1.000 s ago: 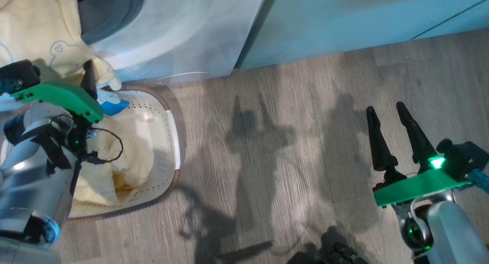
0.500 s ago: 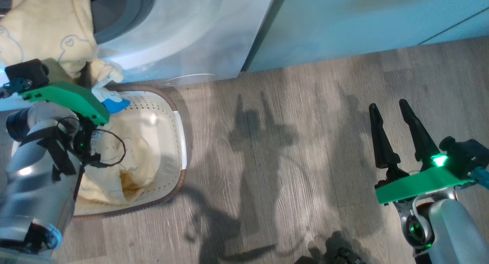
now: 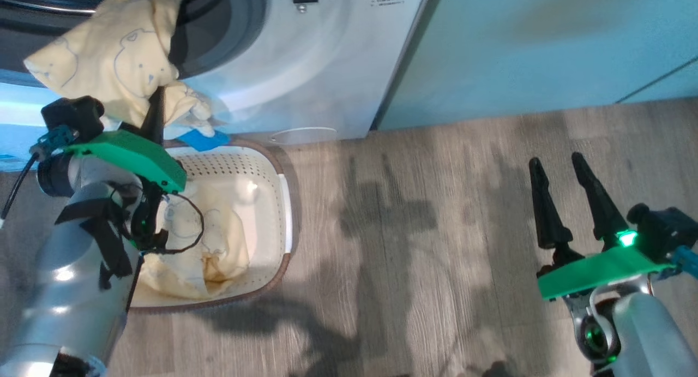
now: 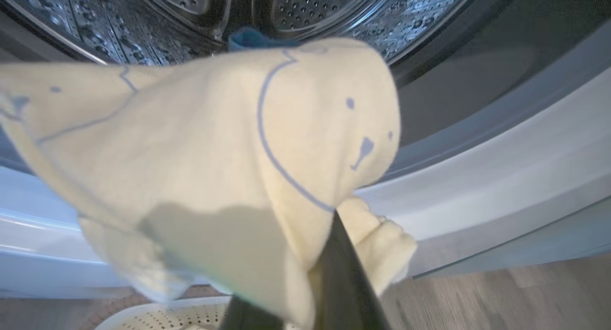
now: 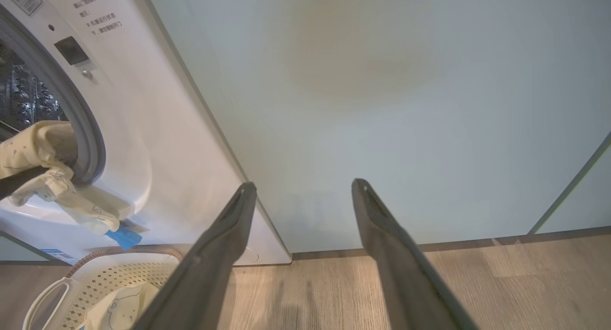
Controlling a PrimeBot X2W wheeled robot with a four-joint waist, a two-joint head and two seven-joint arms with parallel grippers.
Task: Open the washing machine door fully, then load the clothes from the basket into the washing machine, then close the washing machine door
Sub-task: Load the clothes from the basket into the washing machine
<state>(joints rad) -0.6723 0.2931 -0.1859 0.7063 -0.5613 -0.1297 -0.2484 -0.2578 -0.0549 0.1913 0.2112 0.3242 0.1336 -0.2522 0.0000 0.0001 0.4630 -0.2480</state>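
left gripper (image 3: 154,112): clenched on one yellow garment (image 3: 117,66), which we hold at the washing machine (image 3: 327,66) opening, above the basket (image 3: 287,202)
right gripper (image 3: 556,159): released, empty, over the floor, well apart
remaining clothes (image 3: 212,251): in the basket
risk 1: a sleeve hangs below the opening's lip; if we release short of the drum (image 4: 310,5), it likely drapes over the rubber ring (image 3: 256,17) and slides out
risk 2: cloth bunches around our finger, so it may cling on release
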